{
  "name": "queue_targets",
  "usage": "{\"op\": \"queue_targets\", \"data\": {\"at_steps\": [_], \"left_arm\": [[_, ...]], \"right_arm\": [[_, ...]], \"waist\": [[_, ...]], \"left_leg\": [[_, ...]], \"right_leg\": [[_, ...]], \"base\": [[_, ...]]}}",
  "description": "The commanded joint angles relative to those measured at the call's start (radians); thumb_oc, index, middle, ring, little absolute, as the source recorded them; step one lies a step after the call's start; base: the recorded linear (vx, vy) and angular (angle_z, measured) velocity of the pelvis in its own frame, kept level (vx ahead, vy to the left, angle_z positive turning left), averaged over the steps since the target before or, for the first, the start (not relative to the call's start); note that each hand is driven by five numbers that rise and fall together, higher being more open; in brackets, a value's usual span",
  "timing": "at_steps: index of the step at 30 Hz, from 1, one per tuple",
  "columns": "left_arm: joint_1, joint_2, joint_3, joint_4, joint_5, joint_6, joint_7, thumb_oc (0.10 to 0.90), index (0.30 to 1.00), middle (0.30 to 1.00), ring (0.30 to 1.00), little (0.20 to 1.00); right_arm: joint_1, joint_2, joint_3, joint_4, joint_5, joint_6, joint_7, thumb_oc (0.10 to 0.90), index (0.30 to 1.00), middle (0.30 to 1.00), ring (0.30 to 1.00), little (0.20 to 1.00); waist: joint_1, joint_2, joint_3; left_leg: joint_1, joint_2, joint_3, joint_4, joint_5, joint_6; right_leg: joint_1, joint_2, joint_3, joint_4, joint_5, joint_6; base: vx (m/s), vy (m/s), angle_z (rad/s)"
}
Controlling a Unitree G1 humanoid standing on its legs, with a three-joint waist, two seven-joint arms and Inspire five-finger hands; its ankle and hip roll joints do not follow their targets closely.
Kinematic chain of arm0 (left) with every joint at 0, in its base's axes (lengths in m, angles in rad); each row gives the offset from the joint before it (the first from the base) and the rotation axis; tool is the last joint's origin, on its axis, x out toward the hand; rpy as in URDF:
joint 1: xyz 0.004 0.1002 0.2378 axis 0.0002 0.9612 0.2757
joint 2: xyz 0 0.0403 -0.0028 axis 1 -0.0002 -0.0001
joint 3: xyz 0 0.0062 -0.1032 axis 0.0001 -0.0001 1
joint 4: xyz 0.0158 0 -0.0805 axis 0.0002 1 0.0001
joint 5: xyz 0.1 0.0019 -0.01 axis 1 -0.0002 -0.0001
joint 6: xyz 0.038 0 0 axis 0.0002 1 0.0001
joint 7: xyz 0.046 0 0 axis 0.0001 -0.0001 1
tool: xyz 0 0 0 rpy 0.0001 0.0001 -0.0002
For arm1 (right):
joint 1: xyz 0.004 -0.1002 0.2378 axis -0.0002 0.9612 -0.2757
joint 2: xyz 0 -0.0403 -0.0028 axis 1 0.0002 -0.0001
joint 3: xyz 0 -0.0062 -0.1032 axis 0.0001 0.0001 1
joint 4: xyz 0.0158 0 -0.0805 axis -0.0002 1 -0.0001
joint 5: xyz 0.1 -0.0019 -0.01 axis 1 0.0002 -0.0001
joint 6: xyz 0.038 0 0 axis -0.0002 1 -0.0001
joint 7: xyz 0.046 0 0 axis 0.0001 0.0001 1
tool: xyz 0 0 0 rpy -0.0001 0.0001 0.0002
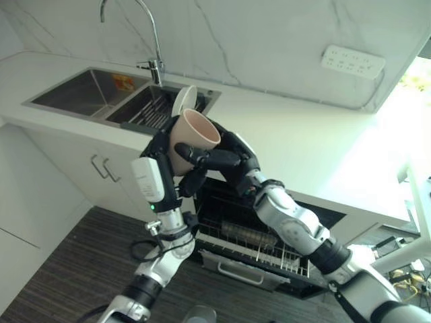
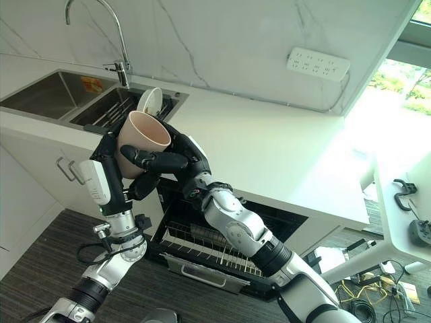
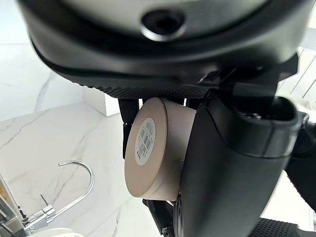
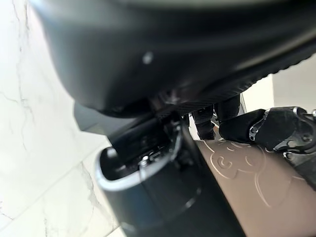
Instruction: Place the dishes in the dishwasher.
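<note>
Where both hands meet, cup (image 1: 192, 136) between left hand (image 1: 161, 151) and right hand (image 1: 225, 158).

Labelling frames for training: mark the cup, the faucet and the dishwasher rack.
cup (image 1: 187, 142): left eye view, outer wall.
faucet (image 1: 153, 30): left eye view, curved spout.
dishwasher rack (image 2: 202, 245): right eye view, wire tines.

A round white barcode sticker (image 3: 146, 141) sits on the base of the beige cup (image 3: 158, 148), beside the left hand's (image 3: 232, 163) fingers; its print is too small to read. An embossed figure (image 4: 232, 165) marks the cup's wall; no letters can be made out.
</note>
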Motion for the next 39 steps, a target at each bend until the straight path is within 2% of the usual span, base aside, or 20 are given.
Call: {"op": "queue_targets", "data": {"at_steps": [1, 2, 3, 8, 11, 14, 15, 16, 18, 19, 22, 31, 35, 39], "left_arm": [[-0.195, 0.004, -0.219, -0.100, 0.151, -0.132, -0.052, 0.800, 0.900, 0.900, 0.900, 0.900], [-0.189, 0.001, -0.219, -0.106, 0.118, -0.136, -0.077, 0.800, 0.900, 0.900, 0.900, 0.900], [-0.188, 0.001, -0.218, -0.108, 0.113, -0.137, -0.083, 0.800, 0.900, 0.900, 0.900, 0.900], [-0.161, 0.007, -0.200, -0.140, 0.035, -0.172, -0.172, 0.800, 0.900, 0.900, 0.900, 0.900], [-0.110, 0.016, -0.177, -0.174, -0.088, -0.213, -0.273, 0.800, 0.900, 0.900, 0.900, 0.900], [-0.068, 0.028, -0.161, -0.204, -0.133, -0.241, -0.326, 0.800, 0.900, 0.900, 0.900, 0.900], [-0.052, 0.032, -0.156, -0.215, -0.186, -0.261, -0.378, 0.800, 0.900, 0.900, 0.900, 0.900], [-0.046, 0.033, -0.155, -0.219, -0.230, -0.265, -0.415, 0.800, 0.900, 0.900, 0.900, 0.900], [0.010, 0.033, -0.146, -0.230, -0.502, -0.226, -0.637, 0.800, 0.900, 0.900, 0.900, 0.900], [0.062, 0.039, -0.137, -0.245, -0.539, -0.236, -0.705, 0.800, 0.900, 0.900, 0.900, 0.900], [0.157, 0.060, -0.087, -0.298, -0.630, -0.224, -0.771, 0.800, 0.900, 0.900, 0.900, 0.900], [0.265, 0.101, 0.042, -0.370, -0.704, -0.242, -0.872, 0.800, 0.900, 0.900, 0.900, 0.900], [0.304, 0.114, 0.093, -0.395, -0.703, -0.228, -0.996, 0.800, 0.900, 0.900, 0.900, 0.900], [0.370, 0.140, 0.175, -0.409, -0.671, -0.200, -1.091, 0.800, 0.900, 0.900, 0.900, 0.900]], "right_arm": [[-0.256, 0.142, -0.010, -0.030, -0.009, -0.171, 0.051, 0.400, 0.300, 0.300, 0.300, 0.300], [-0.256, 0.146, -0.024, -0.033, 0.010, -0.220, 0.023, 0.400, 0.300, 0.300, 0.300, 0.300], [-0.255, 0.147, -0.028, -0.033, 0.009, -0.226, 0.019, 0.400, 0.300, 0.300, 0.300, 0.300], [-0.230, 0.134, -0.105, -0.052, -0.007, -0.357, -0.065, 0.400, 0.300, 0.300, 0.300, 0.300], [-0.182, 0.103, -0.188, -0.086, -0.048, -0.440, -0.119, 0.400, 0.300, 0.300, 0.300, 0.300], [-0.140, 0.070, -0.244, -0.128, -0.100, -0.480, -0.156, 0.400, 0.300, 0.300, 0.300, 0.300], [-0.122, 0.057, -0.267, -0.142, -0.125, -0.497, -0.165, 0.400, 0.300, 0.300, 0.300, 0.300], [-0.116, 0.054, -0.274, -0.147, -0.128, -0.498, -0.167, 0.400, 0.300, 0.300, 0.300, 0.300], [-0.073, 0.020, -0.318, -0.183, -0.159, -0.506, -0.166, 0.400, 0.300, 0.300, 0.300, 0.300], [-0.038, -0.010, -0.354, -0.209, -0.156, -0.504, -0.140, 0.400, 0.300, 0.300, 0.300, 0.300], [0.049, -0.060, -0.409, -0.256, -0.143, -0.511, -0.083, 0.400, 0.300, 0.300, 0.300, 0.300], [0.211, -0.111, -0.467, -0.294, -0.123, -0.503, 0.038, 0.400, 0.300, 0.300, 0.300, 0.300], [0.321, -0.131, -0.502, -0.309, -0.082, -0.434, 0.166, 0.400, 0.300, 0.300, 0.300, 0.300], [0.492, -0.142, -0.554, -0.339, -0.026, -0.355, 0.350, 0.400, 0.300, 0.300, 0.300, 0.300]], "waist": [[0.014, -0.020, -0.024], [0.016, -0.018, -0.024], [0.017, -0.018, -0.025], [0.014, -0.010, -0.025], [0.006, -0.003, -0.021], [-0.004, 0.001, -0.017], [-0.008, 0.003, -0.015], [-0.009, 0.003, -0.015], [-0.021, 0.010, -0.011], [-0.029, 0.014, -0.010], [-0.036, 0.021, -0.009], [-0.053, 0.030, -0.011], [-0.072, 0.031, -0.017], [-0.107, 0.031, -0.018]], "left_leg": [[0.050, 0.021, 0.087, -0.044, -0.041, 0.028], [0.052, 0.022, 0.085, -0.044, -0.041, 0.028], [0.052, 0.022, 0.085, -0.044, -0.041, 0.028], [0.052, 0.029, 0.086, -0.044, -0.040, 0.029], [0.054, 0.032, 0.089, -0.044, -0.043, 0.031], [0.056, 0.033, 0.095, -0.044, -0.047, 0.034], [0.057, 0.034, 0.098, -0.044, -0.049, 0.035], [0.057, 0.034, 0.099, -0.044, -0.049, 0.036], [0.058, 0.036, 0.107, -0.044, -0.050, 0.038], [0.061, 0.034, 0.113, -0.044, -0.051, 0.040], [0.059, 0.031, 0.122, -0.044, -0.052, 0.045], [0.058, 0.030, 0.140, -0.044, -0.052, 0.054], [0.054, 0.031, 0.146, -0.044, -0.052, 0.055], [0.052, 0.033, 0.162, -0.044, -0.053, 0.059]], "right_leg": [[0.042, -0.018, 0.076, 0.051, -0.143, 0.030], [0.044, -0.017, 0.074, 0.051, -0.144, 0.029], [0.044, -0.017, 0.074, 0.051, -0.144, 0.028], [0.048, -0.015, 0.068, 0.051, -0.145, 0.025], [0.047, -0.012, 0.071, 0.051, -0.147, 0.022], [0.045, -0.008, 0.076, 0.051, -0.148, 0.020], [0.045, -0.008, 0.079, 0.051, -0.149, 0.019], [0.045, -0.007, 0.080, 0.051, -0.149, 0.019], [0.041, -0.004, 0.087, 0.051, -0.149, 0.017], [0.039, -0.002, 0.092, 0.051, -0.147, 0.017], [0.028, -0.005, 0.101, 0.051, -0.145, 0.018], [0.016, -0.010, 0.111, 0.051, -0.143, 0.023], [0.005, -0.007, 0.124, 0.051, -0.139, 0.030], [-0.010, -0.005, 0.140, 0.051, -0.133, 0.042]], "base": [[-0.01, 0.004, 0.05], [0.00, 0.000, 0.00], [0.00, 0.000, 0.00], [0.00, 0.000, 0.00], [0.00, 0.000, 0.00], [-0.01, 0.014, 0.02], [0.00, 0.000, 0.00], [0.00, 0.000, 0.00], [-0.02, 0.082, 0.00], [0.00, 0.113, -0.04], [0.00, 0.067, -0.11], [-0.01, 0.063, -0.09], [0.00, 0.072, -0.04], [0.00, 0.048, -0.05]]}}
